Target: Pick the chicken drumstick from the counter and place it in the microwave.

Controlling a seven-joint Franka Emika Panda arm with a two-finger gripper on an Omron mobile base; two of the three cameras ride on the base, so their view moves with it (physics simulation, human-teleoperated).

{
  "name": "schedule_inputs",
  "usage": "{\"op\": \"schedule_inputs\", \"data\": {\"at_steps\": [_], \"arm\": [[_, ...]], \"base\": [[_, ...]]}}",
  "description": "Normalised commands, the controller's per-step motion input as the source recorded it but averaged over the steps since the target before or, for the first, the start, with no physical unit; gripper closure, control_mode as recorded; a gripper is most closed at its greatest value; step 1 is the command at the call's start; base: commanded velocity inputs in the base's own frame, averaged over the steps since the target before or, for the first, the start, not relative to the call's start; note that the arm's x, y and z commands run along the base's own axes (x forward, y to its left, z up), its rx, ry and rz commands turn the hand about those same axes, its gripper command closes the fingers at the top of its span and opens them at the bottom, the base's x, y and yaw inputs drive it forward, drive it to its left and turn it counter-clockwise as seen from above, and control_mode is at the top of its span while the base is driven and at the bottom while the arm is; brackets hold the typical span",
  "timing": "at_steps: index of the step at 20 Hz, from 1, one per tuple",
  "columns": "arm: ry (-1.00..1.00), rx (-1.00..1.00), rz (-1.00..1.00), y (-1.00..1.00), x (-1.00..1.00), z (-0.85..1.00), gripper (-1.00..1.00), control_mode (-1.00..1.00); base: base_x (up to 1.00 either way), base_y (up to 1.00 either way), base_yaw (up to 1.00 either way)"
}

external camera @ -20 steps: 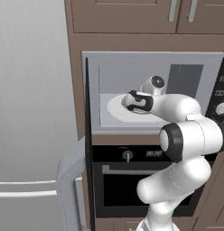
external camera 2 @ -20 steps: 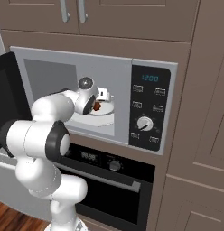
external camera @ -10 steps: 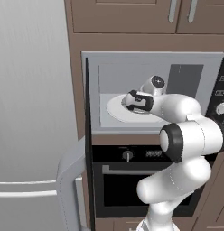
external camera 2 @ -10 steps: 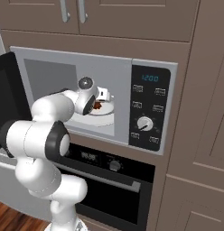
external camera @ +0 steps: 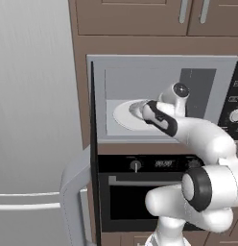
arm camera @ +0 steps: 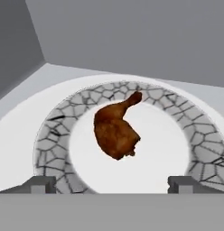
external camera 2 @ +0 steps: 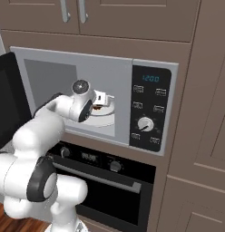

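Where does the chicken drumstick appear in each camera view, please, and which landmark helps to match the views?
Left base view: the arm covers its place on the turntable plate; I cannot make it out.
Right base view: chicken drumstick, a small brown spot just below the gripper, inside the microwave.
Hand view: picture centre, lying free on the plate, between the open finger tips.
Shared landmark: the round white turntable plate.

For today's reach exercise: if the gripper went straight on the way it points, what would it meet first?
Probably the drumstick, lying loose on the plate inside the microwave, ahead of the open gripper; depth is unclear.
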Motion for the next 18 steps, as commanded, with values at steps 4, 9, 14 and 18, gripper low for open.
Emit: {"op": "schedule_inputs", "data": {"at_steps": [4,9,14,18], "arm": [[0.00,0.00,-0.03,0.00,-1.00,0.47,-1.00,-1.00],[0.00,0.00,-0.02,0.00,-1.00,0.75,-1.00,-1.00],[0.04,0.00,-0.05,0.09,-1.00,0.52,-1.00,-1.00],[0.06,0.00,-0.02,0.11,-1.00,0.28,-1.00,-1.00]], "base": [[0.00,0.00,0.00],[0.00,0.00,0.00],[0.00,0.00,0.00],[0.00,0.00,0.00]]}}
